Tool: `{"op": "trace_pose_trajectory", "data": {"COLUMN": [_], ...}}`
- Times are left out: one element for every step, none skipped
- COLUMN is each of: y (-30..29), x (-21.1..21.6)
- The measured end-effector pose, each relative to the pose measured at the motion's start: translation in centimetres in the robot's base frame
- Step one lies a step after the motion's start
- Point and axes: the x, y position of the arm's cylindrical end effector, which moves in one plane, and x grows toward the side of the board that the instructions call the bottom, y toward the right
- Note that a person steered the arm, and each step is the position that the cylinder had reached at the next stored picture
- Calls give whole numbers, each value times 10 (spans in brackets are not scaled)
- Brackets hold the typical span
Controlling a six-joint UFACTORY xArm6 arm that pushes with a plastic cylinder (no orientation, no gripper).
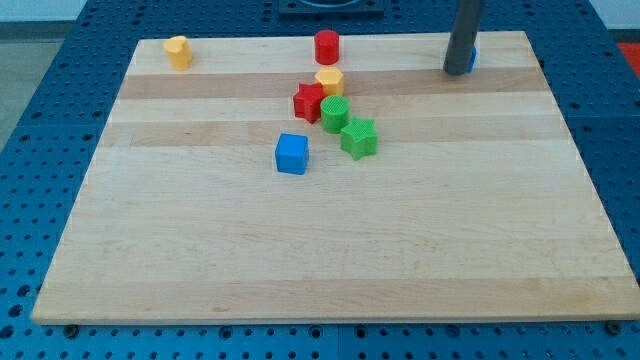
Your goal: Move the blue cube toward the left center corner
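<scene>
Blue cube (292, 153) sits near board centre, just left of the red star (309, 102) and green star (358, 137) cluster. No fingers fitted: the rod tip (458, 72) stands well apart at the view's top right, touching nothing I can confirm. Approach step, judged: it must circle to the cube's right face. A blue sliver behind the rod (472, 58) is unidentifiable.

1. A pale wooden board (330, 250) fills most of what I see, built from lengthwise planks with faint grain lines.
2. Under it lies a blue perforated base (40, 140), its rows of small holes showing on every side.
3. Light falls evenly, with soft shadows.
4. A pale floor strip (30, 18) shows at the view's top left.
</scene>
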Motion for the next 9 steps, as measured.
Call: {"op": "trace_pose_trajectory", "data": {"y": [15, 17, 17, 17, 17, 17, 17, 12, -15], "x": [-1, -5, -14, -17, -17, 2, 61, 127, 174]}}
